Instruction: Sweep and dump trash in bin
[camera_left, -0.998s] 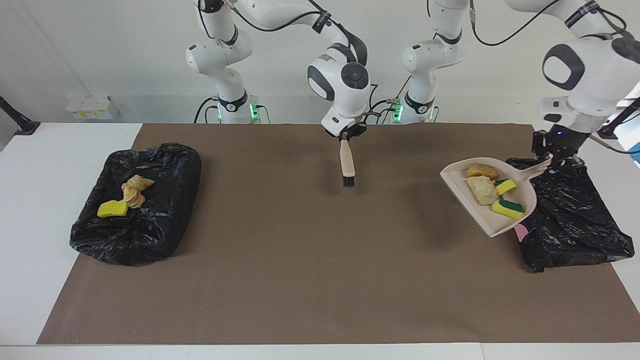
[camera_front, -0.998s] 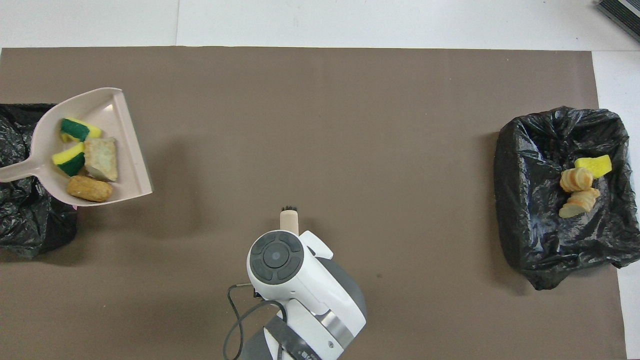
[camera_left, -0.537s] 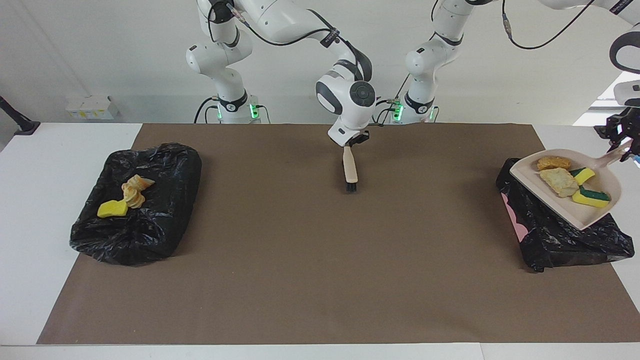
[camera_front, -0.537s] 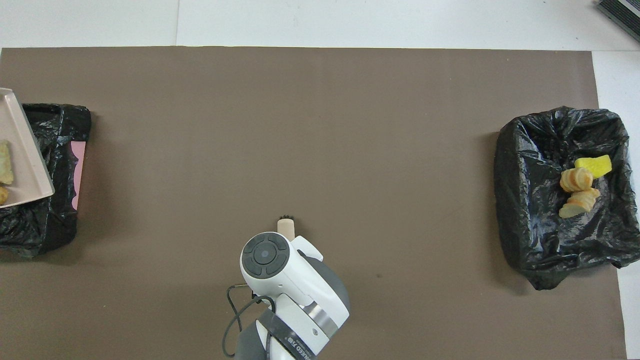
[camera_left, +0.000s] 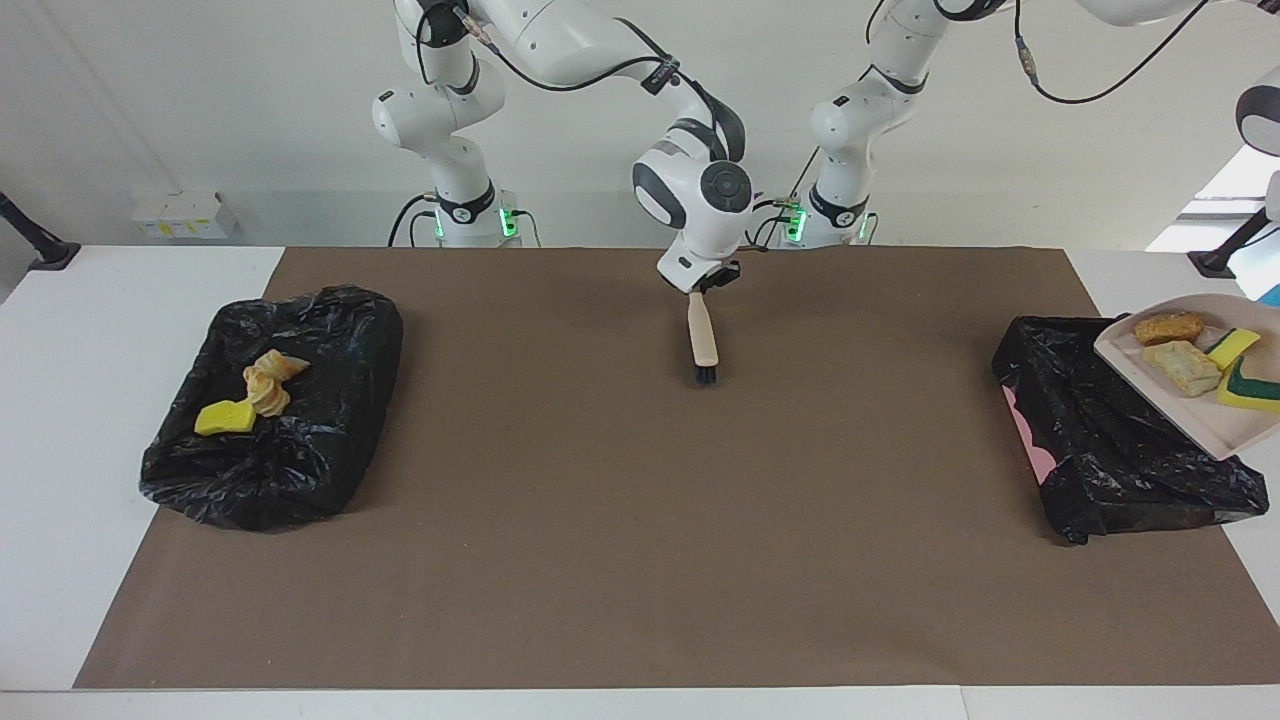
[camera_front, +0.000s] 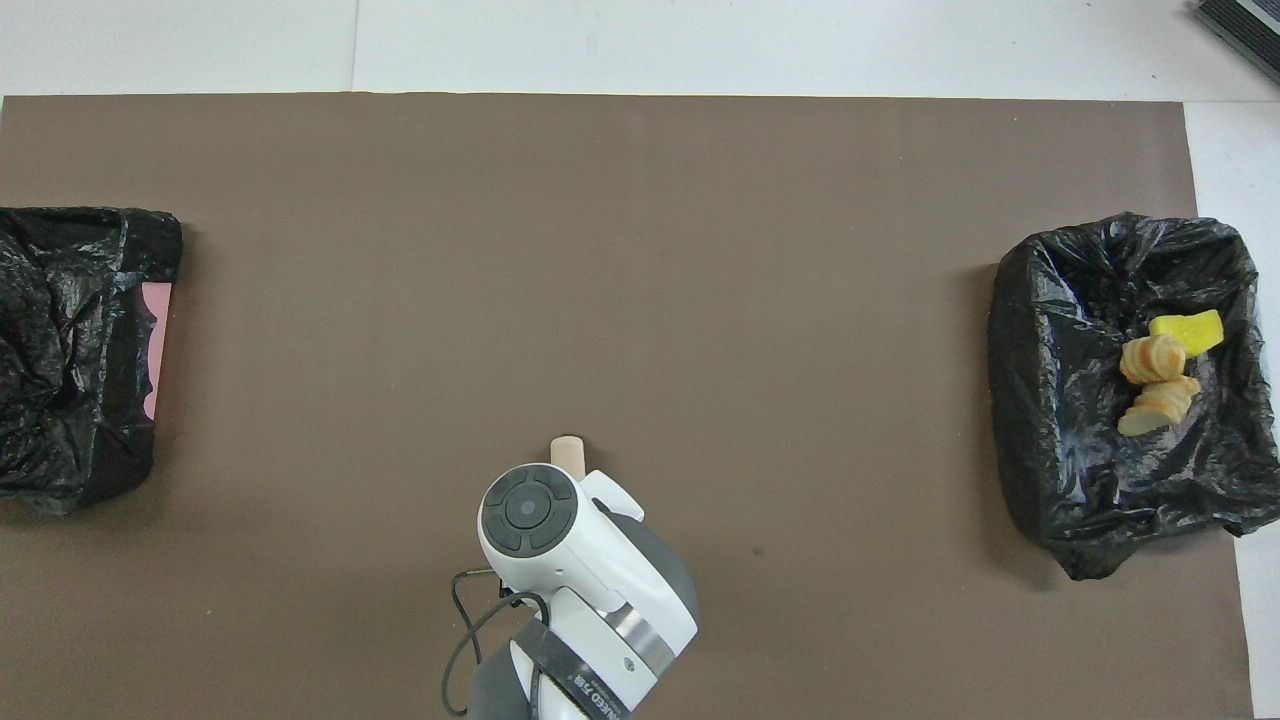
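A beige dustpan (camera_left: 1180, 418) hangs tilted over the black-bagged bin (camera_left: 1110, 440) at the left arm's end of the table. It carries trash: a brown lump (camera_left: 1168, 327), a pale bread piece (camera_left: 1183, 367) and two yellow-green sponges (camera_left: 1232, 347). Its handle and my left gripper are out of frame. Over the middle of the mat, my right gripper (camera_left: 700, 287) is opening around the top of a beige brush (camera_left: 702, 335). The brush's black bristles point down at the mat. From overhead only the brush's end (camera_front: 567, 450) shows past the wrist, and the bin (camera_front: 70, 350) looks empty.
A second black-bagged bin (camera_left: 270, 420) at the right arm's end holds a yellow sponge (camera_left: 225, 417) and two bread lumps (camera_left: 268, 385). A brown mat (camera_left: 640, 560) covers the table. White boxes (camera_left: 180, 215) lie near the robots, off the mat.
The left arm carried the loaded dustpan from beside its bin up and over it, out of the overhead view. The right arm drew the brush slightly toward the robots.
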